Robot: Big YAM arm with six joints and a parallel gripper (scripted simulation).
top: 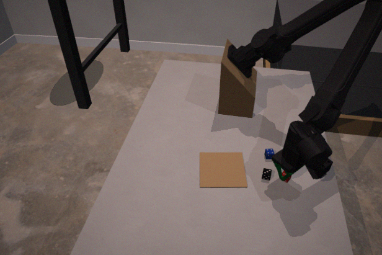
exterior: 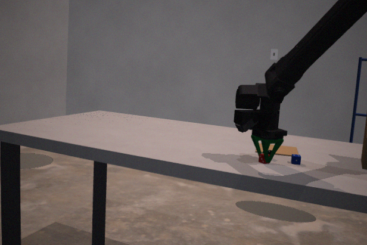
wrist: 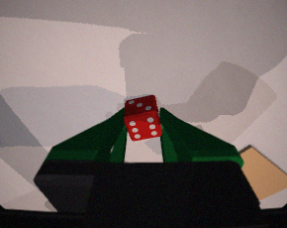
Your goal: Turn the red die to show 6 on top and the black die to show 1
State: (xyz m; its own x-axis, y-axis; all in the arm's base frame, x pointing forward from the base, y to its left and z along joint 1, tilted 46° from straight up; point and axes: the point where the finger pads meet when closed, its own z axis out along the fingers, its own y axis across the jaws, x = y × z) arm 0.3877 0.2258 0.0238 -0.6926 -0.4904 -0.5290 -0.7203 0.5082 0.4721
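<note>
Fingers clamp the red die near the black die, off the mat.

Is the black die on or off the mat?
Off: in the top view, the black die lies beside the mat, with a gap between them.

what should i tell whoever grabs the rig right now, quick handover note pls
Gripper: shut on the red die, low at the table.
Off the mat: all three dice, including black die and blue die.
Done: red die gripped; its top number is unclear.
Left: red 6-up and black 1-up on the mat, blue's top number kept, let go, arm away.
</note>
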